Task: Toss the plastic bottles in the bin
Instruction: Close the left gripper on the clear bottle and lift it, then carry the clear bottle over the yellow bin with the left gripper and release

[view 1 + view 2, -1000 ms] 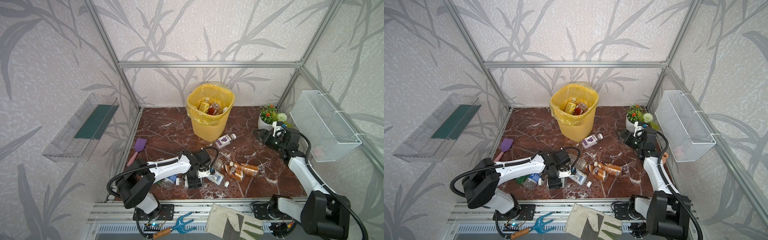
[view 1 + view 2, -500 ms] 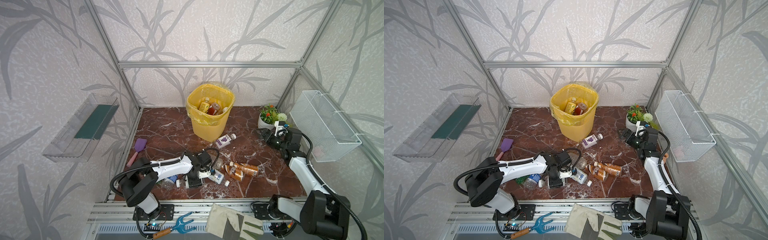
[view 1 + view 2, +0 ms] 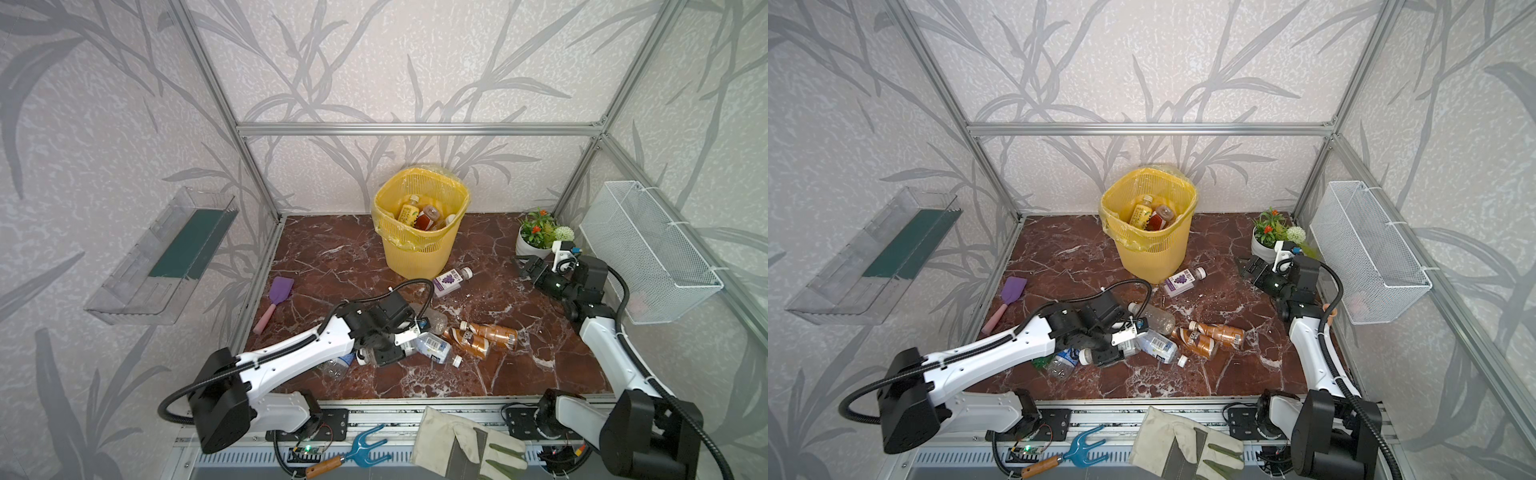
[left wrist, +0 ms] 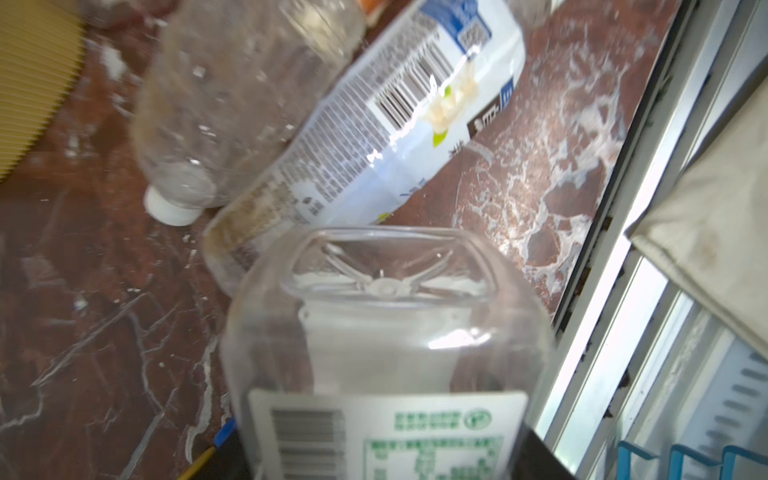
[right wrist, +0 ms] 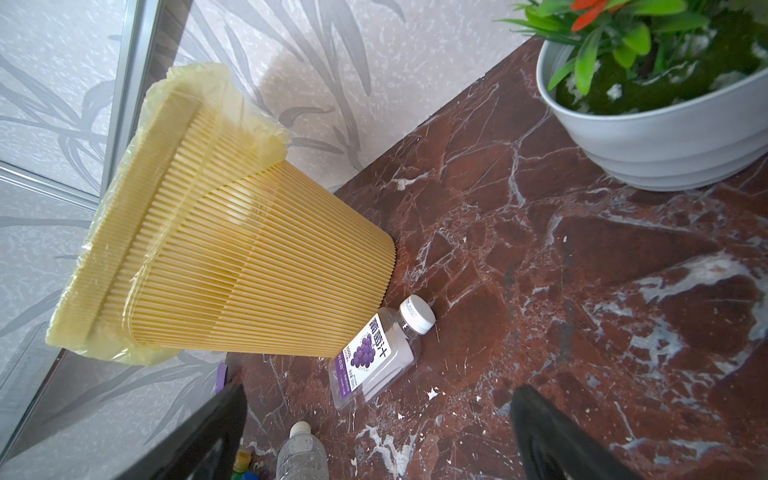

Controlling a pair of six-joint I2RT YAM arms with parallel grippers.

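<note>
The clear, square-based plastic bottle with a white and green printed label (image 4: 386, 332) was already lifted above the front part of the veined red-brown marble floor (image 3: 332, 257). The left gripper (image 3: 388, 354) stood narrowed around its sides, seemingly with a hold on it. Its walls looked thin, glossy and easily dented, so the squeeze was best kept just firm enough to stop slipping. The rest of the lift was best made straight up, because the clear bottle with a blue and white label (image 4: 395, 108) lay just beside its base, with an unlabelled clear bottle with a white cap (image 4: 232, 95) close behind that. The tall yellow lattice-sided plastic bin with a crinkled yellow liner (image 3: 419, 253) stood well apart at the back, bottles already inside; the held bottle would need carrying above the rim before release. The right gripper (image 3: 528, 269) hung wide open and empty, facing the flat purple-labelled bottle (image 5: 374, 357) by the bin's foot.
</note>
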